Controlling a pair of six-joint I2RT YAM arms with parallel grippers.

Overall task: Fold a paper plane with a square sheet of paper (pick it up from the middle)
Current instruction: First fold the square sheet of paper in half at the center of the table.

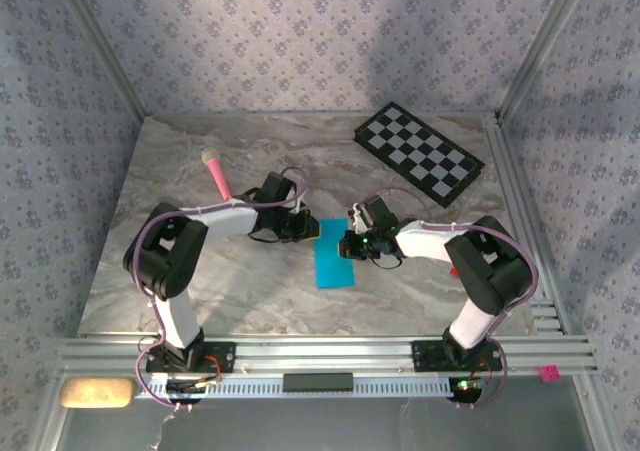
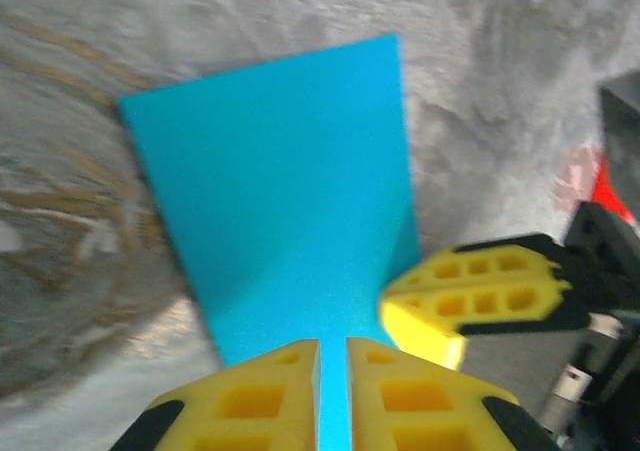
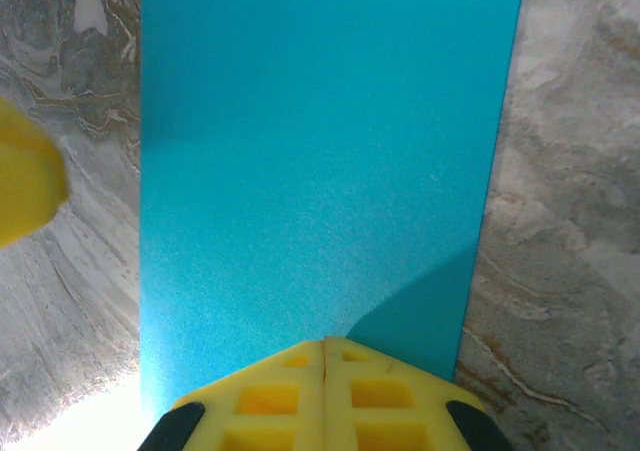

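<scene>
The square sheet of paper (image 1: 333, 256) lies flat on the marble table as a long cyan rectangle, seemingly folded in half. My left gripper (image 1: 312, 229) is at its upper left edge. In the left wrist view the paper (image 2: 290, 201) spreads ahead, and the left gripper (image 2: 333, 343) hovers low over it with only a narrow slit between its jaws, cyan showing through. My right gripper (image 1: 347, 246) is at the paper's right edge. In the right wrist view its jaws (image 3: 324, 341) are pressed together over the paper (image 3: 320, 171), holding nothing. The paper plane shape is not formed.
A black-and-white checkered board (image 1: 420, 153) lies at the back right. A pink stick (image 1: 217, 174) lies at the back left, close behind the left arm. The right gripper's yellow finger (image 2: 470, 301) is close beside the left one. Metal frame rails edge the table.
</scene>
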